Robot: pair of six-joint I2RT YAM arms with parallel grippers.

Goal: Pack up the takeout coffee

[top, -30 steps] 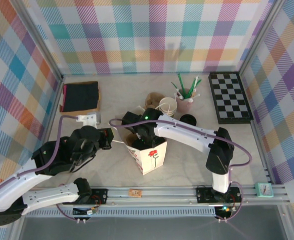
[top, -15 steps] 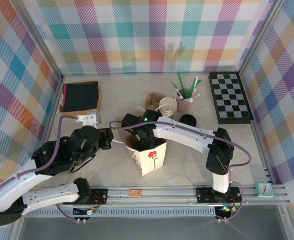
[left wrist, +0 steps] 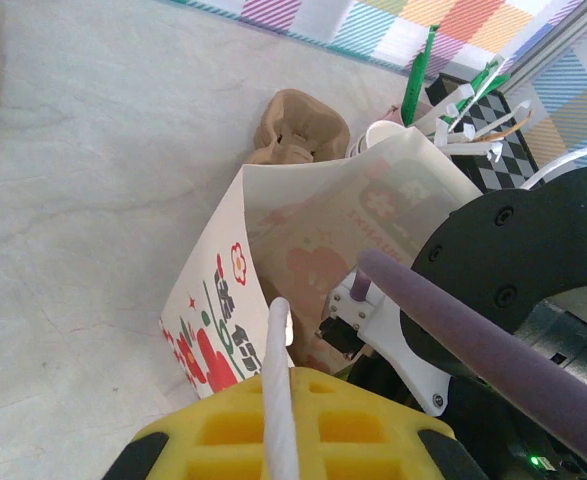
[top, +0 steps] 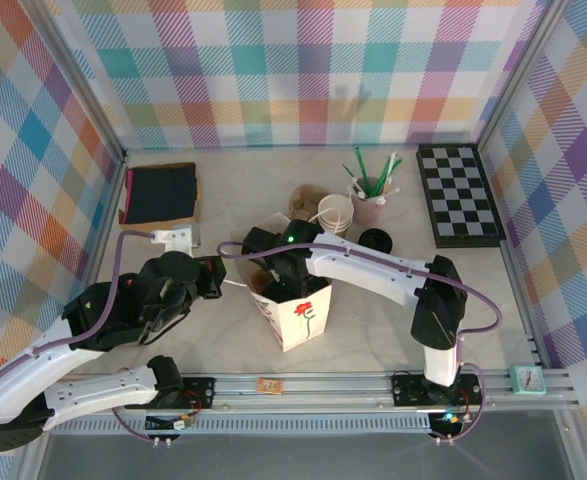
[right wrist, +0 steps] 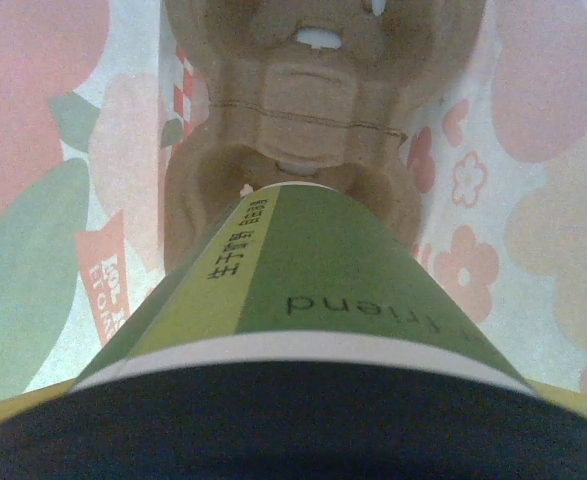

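Now your right claw [top: 276,272] pinches the small green paper cup with black plastic lid [right wrist: 313,270], base at the brown pulp carrier [right wrist: 303,110] inside the white flower-printed paper bag [top: 298,318]. Your left claw [left wrist: 283,440] clamps the bag's white handle [left wrist: 276,350].

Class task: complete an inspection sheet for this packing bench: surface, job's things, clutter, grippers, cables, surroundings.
Surface: pale marbled table, no spills seen.
Job's things: green paper cup with white rim and black lid, base toward brown pulp carrier inside white flower-printed paper bag.
Clutter: stack of white cups, loose black lid, pink straw holder, checkerboard, black cloth, spare pulp carrier.
Grippers: right gripper inside bag, carrying the cup; left gripper at bag's white handle, grip unclear.
Cables: purple cables looped along both arms.
Surroundings: plaid walls, aluminium frame.
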